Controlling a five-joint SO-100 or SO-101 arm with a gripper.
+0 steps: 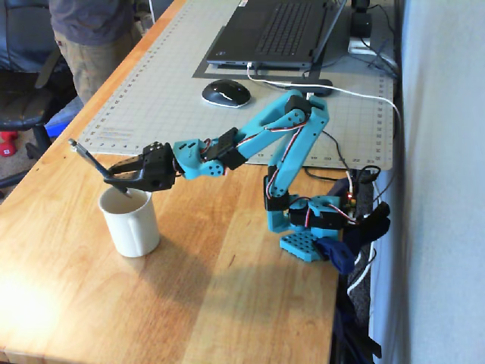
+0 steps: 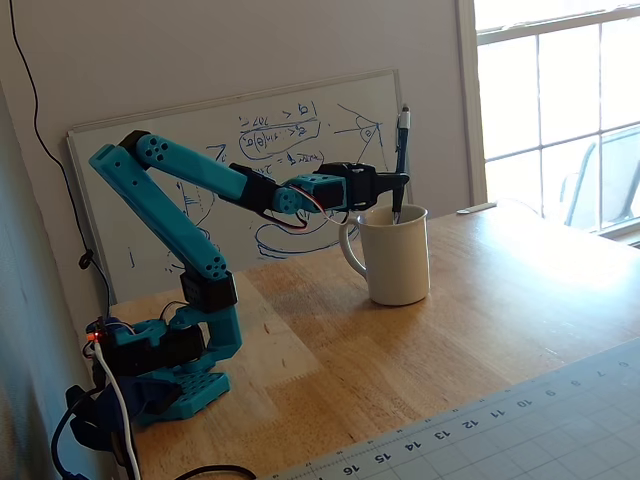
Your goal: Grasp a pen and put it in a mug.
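**Now the pen tip dipped into the mug**

Well, the claw [image 1: 121, 180] was clamped on the pen [image 1: 87, 158], jaws pinched around the lower part of the barrel, and in the fixed view from above it hung right over the mug [image 1: 133, 225], at about the 12 o'clock edge of the rim. The mug stood upright on the wooden surface [image 1: 227, 288], its handle pointing back toward the arm's base in the side-on fixed view.

From that side view the pen [image 2: 401, 150] stood near vertical, upper end pointing to 12 o'clock, lower tip just below the rim of the mug [image 2: 397, 256]. The claw [image 2: 396, 186] sat immediately above the rim, the barrel running straight through it: most of the pen above the grip, only a short stub below and inside the cup.

To finish this well, my call was a little more descent, keeping the tip centred away from the wall, then a clean release so the pen slid down and leaned on the rim. Letting go while the pen was tilted outward, as the view from above suggested with the top leaning to 10 o'clock, risked it tipping out, since most of its length was still outside the mug.
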